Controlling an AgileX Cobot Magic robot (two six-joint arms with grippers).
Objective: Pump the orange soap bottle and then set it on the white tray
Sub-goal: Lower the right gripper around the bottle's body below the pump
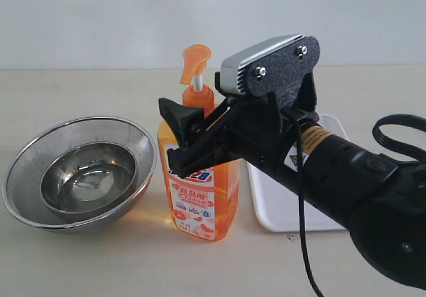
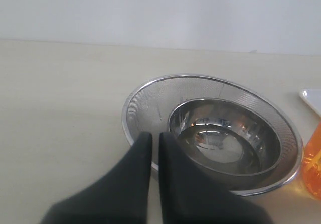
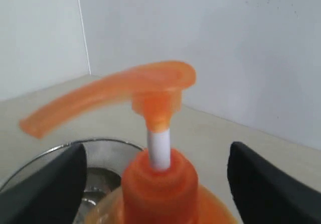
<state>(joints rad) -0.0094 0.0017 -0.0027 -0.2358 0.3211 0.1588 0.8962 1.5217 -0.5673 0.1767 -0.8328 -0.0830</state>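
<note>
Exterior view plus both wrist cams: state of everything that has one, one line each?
soap bottle, upright on the table, not on the tray, pump head up
tray, flat on the table beside the bottle, visible part bare
steel bowl, upright, nested inside the mesh bowl
mesh bowl, upright on the table
right claw, open, fingers either side of the bottle's neck
left claw, shut, holding nothing

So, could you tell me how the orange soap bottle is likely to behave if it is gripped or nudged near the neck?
The orange soap bottle is tall on a narrow base, so a push high up would probably tip it. It seems well filled with liquid, so it is likely heavy for its size. The smooth plastic may be slippery.
</note>
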